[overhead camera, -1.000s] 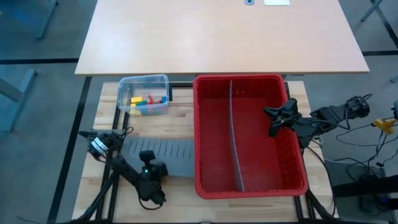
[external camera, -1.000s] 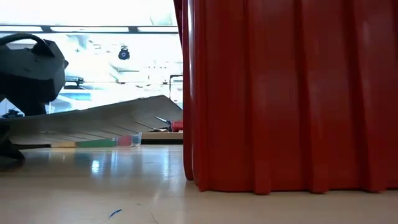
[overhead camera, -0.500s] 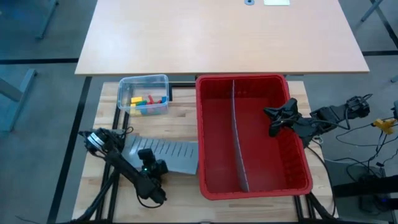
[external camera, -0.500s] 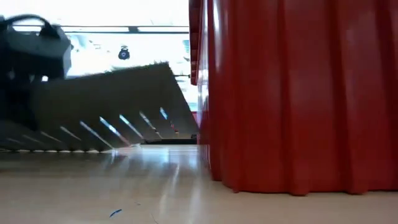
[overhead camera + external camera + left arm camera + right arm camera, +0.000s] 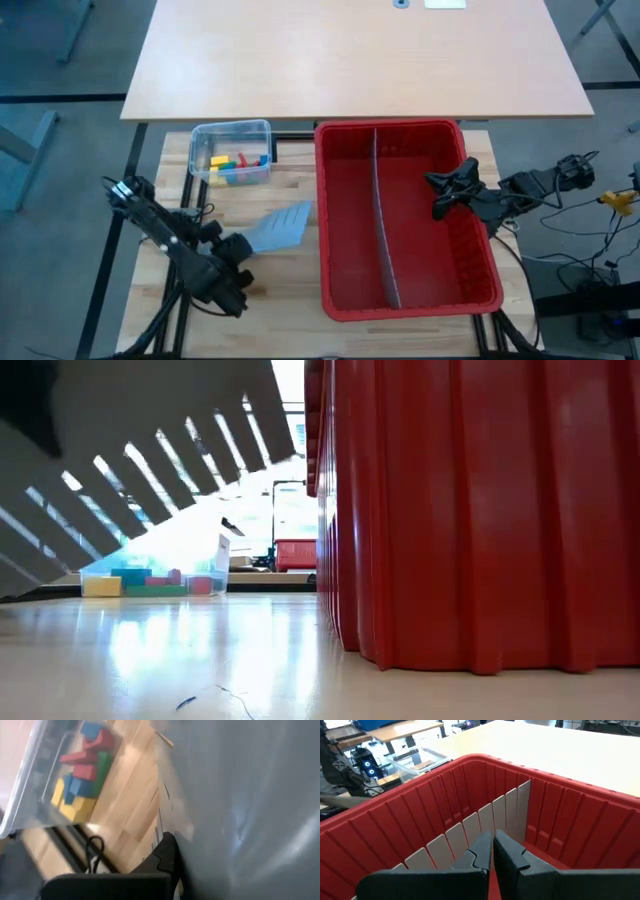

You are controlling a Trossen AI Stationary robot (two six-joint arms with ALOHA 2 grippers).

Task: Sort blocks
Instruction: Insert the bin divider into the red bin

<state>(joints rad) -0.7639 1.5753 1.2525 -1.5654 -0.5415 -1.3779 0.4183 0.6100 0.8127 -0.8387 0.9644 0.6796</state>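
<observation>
My left gripper point(image 5: 243, 247) clamped on grey divider panel point(image 5: 277, 228), lifted near table's front-left. Right gripper point(image 5: 441, 200) closed, empty, over red bin point(image 5: 482, 262). Blocks point(image 5: 235, 166) all in clear tub point(image 5: 204, 136), back-left; sorting unstarted.

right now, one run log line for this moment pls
left pincer: shut on divider, lifted off table | right pincer: shut, empty, over red bin | blocks: all in tub

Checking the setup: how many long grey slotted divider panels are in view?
2. One grey slotted divider panel stands upright along the middle of the red plastic bin; the other grey panel is lifted off the wooden table, clamped in the left gripper. None seem hidden.
</observation>
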